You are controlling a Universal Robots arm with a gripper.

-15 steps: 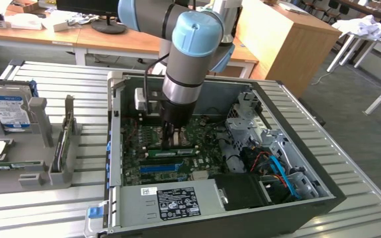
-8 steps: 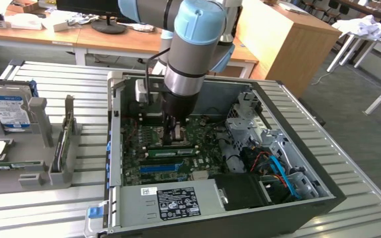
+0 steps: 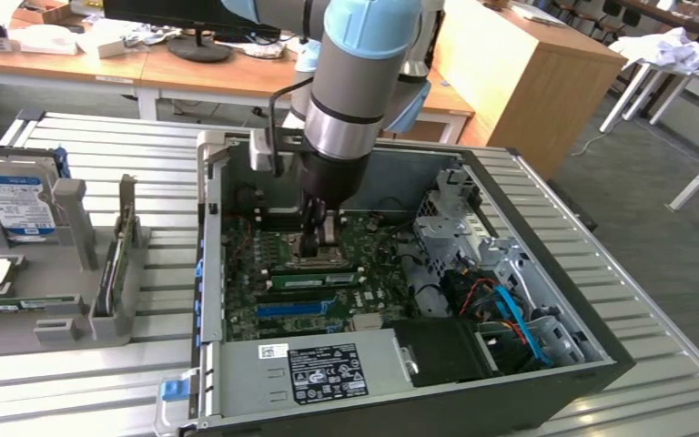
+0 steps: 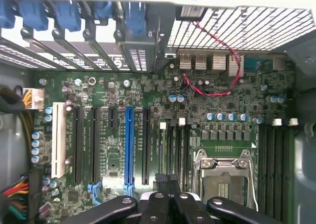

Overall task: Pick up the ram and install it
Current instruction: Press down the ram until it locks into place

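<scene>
In the exterior view, the closed black gripper [image 3: 320, 244] reaches down into the open black computer case [image 3: 531, 382], its tips right over the long green ram stick [image 3: 313, 279], which is seated flat in a slot of the green motherboard [image 3: 279, 314].

In the wrist view, the shut fingers [image 4: 170, 182] press together, held just above it.

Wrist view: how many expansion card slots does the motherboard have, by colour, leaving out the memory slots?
White slots: 1
Blue slots: 1
Black slots: 4, one of them short
Total: 6
</scene>
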